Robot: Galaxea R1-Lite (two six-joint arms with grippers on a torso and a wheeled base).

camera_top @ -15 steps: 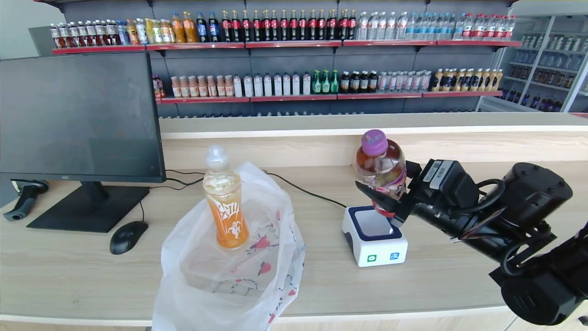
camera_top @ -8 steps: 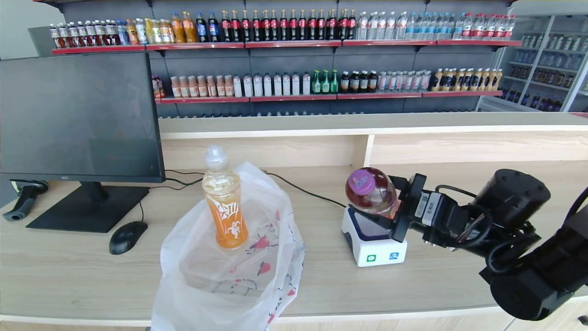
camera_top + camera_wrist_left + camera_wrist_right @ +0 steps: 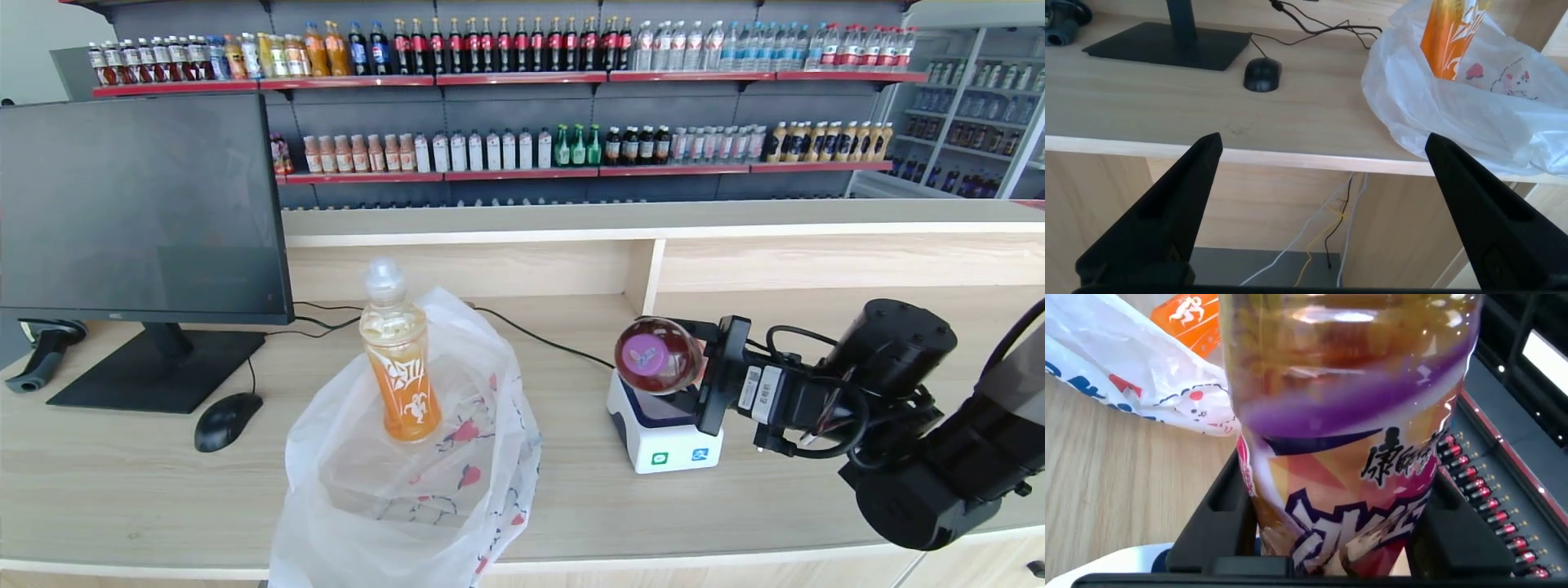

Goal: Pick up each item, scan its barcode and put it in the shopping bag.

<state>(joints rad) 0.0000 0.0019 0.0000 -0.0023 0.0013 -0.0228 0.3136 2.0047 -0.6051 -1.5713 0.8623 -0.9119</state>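
Observation:
My right gripper [image 3: 684, 365] is shut on a purple-capped bottle [image 3: 658, 356] of brown drink, held lying on its side just above the white barcode scanner [image 3: 663, 425], cap pointing toward me. In the right wrist view the bottle [image 3: 1351, 433] with its purple label band sits between the black fingers. A clear-capped orange bottle [image 3: 398, 353] stands upright in the translucent white shopping bag [image 3: 408, 474] at the counter's front; the orange bottle [image 3: 1451, 37] and bag [image 3: 1470, 94] also appear from the left wrist. My left gripper [image 3: 1323, 212] is open just off the counter's front edge, at about counter-top height.
A dark monitor [image 3: 143, 212] on a stand, a black mouse [image 3: 227, 418] and a handheld scanner [image 3: 45, 351] occupy the counter's left. A cable [image 3: 539, 339] runs to the white scanner. A raised wooden ledge [image 3: 653, 245] backs the counter, with stocked drink shelves behind.
My right gripper has tipped the purple-capped bottle from upright to lying sideways and lowered it over the white scanner. The bag and orange bottle have not moved.

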